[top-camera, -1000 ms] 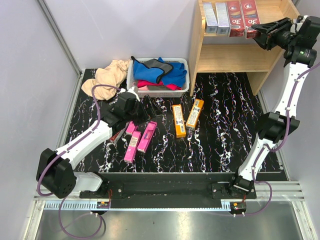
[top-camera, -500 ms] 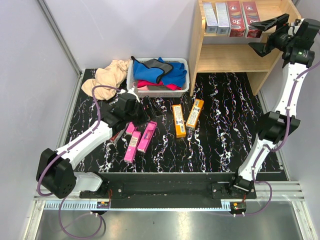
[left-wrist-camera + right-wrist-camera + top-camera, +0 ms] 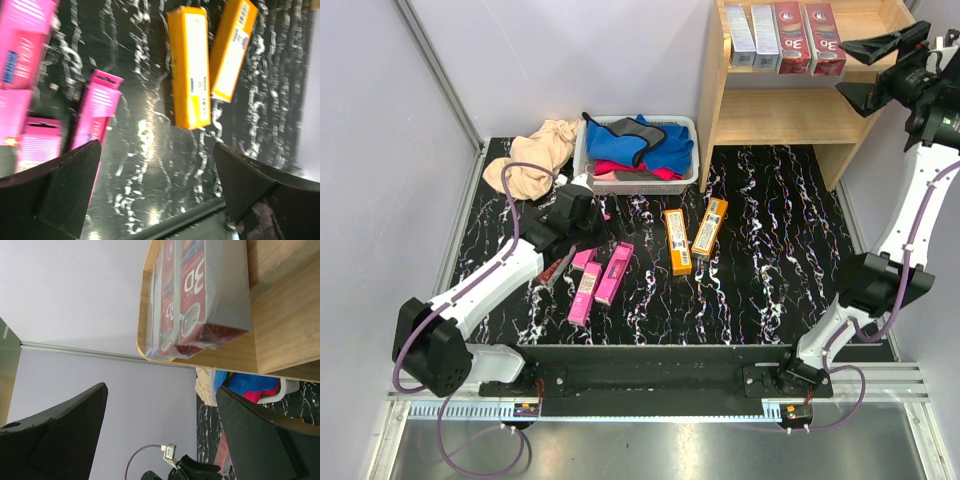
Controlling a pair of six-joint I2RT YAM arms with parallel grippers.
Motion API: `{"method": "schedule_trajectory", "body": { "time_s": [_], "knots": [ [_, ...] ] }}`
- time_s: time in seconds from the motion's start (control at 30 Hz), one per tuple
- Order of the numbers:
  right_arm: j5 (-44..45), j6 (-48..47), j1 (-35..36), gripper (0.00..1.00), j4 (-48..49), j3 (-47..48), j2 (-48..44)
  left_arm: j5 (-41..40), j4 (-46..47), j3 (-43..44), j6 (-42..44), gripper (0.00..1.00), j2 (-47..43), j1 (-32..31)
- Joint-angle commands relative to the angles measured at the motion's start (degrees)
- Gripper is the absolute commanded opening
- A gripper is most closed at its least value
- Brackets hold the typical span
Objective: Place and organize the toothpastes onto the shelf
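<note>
Top external view: four toothpastes [image 3: 786,36] stand at the left end of the shelf's [image 3: 790,115] upper tier, with the right gripper [image 3: 840,67] spread empty beside them. Pink boxes [image 3: 600,275] and orange boxes [image 3: 677,240] lie mid-worktop [image 3: 770,250]. The left gripper [image 3: 157,147], jaws wide, is above the pink ones.

1. White plastic basket [image 3: 645,186] sits around 11 o'clock on the black marbled tabletop [image 3: 770,240].
2. Blue cloth [image 3: 620,143] and pink cloth [image 3: 665,172] are piled inside it.
3. Beige cloth [image 3: 535,155] is bunched up at the basket's 9 o'clock, right up against it.
</note>
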Motion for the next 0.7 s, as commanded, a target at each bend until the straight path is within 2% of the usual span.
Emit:
{"method": "schedule_trajectory", "body": {
  "time_s": [0.0,0.1,0.27,0.47,0.67],
  "knots": [
    [-0.2,-4.1,-1.7,1.00,2.2,-8.5,-9.0,-8.9,-4.9,5.3,7.1,0.99,0.7,0.4],
    [-1.1,-6.5,-2.5,1.00,2.1,-13.5,-14.2,-12.7,-7.7,7.3,9.7,0.99,3.1,0.8],
    [-1.9,-9.8,-2.6,1.00,2.6,-28.0,-24.1,-15.4,-13.0,10.7,13.1,0.99,8.4,4.0],
    [-2.0,-12.1,-2.3,1.00,4.2,-45.0,-34.3,-16.8,-16.2,12.4,15.6,0.99,13.0,10.1],
    [-2.5,-14.6,-1.5,1.00,4.8,-60.7,-39.5,-16.9,-16.8,12.5,19.4,0.99,17.5,17.2]
  ]
}}
